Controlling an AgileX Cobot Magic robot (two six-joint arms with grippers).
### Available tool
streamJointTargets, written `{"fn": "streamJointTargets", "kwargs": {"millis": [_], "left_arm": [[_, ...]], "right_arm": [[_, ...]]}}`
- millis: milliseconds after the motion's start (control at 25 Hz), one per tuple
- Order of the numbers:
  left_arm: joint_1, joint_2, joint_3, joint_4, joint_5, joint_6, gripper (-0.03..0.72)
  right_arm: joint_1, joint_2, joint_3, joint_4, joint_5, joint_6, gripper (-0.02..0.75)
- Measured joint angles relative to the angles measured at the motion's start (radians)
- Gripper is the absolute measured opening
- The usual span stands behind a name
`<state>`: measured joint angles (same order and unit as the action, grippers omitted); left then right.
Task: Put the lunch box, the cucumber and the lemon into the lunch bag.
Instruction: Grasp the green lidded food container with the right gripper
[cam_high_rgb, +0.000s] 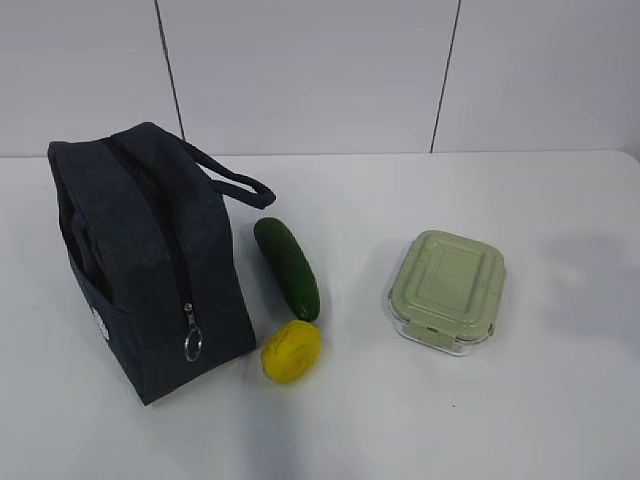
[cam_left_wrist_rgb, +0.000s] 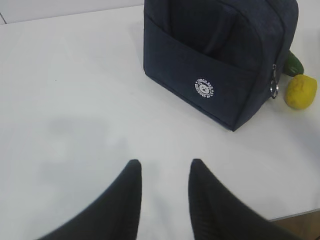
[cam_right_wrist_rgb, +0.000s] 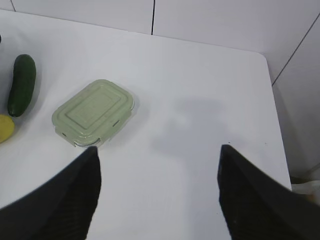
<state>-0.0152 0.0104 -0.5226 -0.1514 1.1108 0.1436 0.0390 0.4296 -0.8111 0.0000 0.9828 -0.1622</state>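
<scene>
The navy lunch bag (cam_high_rgb: 150, 260) stands zipped at the left of the table, its ring pull (cam_high_rgb: 193, 343) hanging low on the near end. Beside it lie the dark green cucumber (cam_high_rgb: 287, 266) and, nearer, the yellow lemon (cam_high_rgb: 291, 351). The lunch box (cam_high_rgb: 447, 290) with its pale green lid sits alone to the right. Neither arm shows in the exterior view. My left gripper (cam_left_wrist_rgb: 165, 167) is open over bare table, short of the lunch bag (cam_left_wrist_rgb: 220, 55), with the lemon (cam_left_wrist_rgb: 301, 91) at the far right. My right gripper (cam_right_wrist_rgb: 157, 150) is wide open, its left fingertip just below the lunch box (cam_right_wrist_rgb: 93, 112); the cucumber (cam_right_wrist_rgb: 22, 85) lies further left.
The white table (cam_high_rgb: 560, 400) meets a pale panelled wall at the back. In the right wrist view the table's right edge (cam_right_wrist_rgb: 277, 115) drops off to the floor. In the left wrist view the table's near edge (cam_left_wrist_rgb: 295, 214) shows at the bottom right.
</scene>
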Motion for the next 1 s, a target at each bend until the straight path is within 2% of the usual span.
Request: {"fn": "streamJointTargets", "kwargs": {"millis": [400, 1000], "left_arm": [[0.0, 0.0, 0.0, 0.0, 0.0, 0.0, 0.235], [0.0, 0.0, 0.0, 0.0, 0.0, 0.0, 0.235]], "right_arm": [[0.0, 0.006, -0.001, 0.071, -0.094, 0.0, 0.552], [0.0, 0.178, -0.005, 0.077, -0.172, 0.0, 0.552]]}}
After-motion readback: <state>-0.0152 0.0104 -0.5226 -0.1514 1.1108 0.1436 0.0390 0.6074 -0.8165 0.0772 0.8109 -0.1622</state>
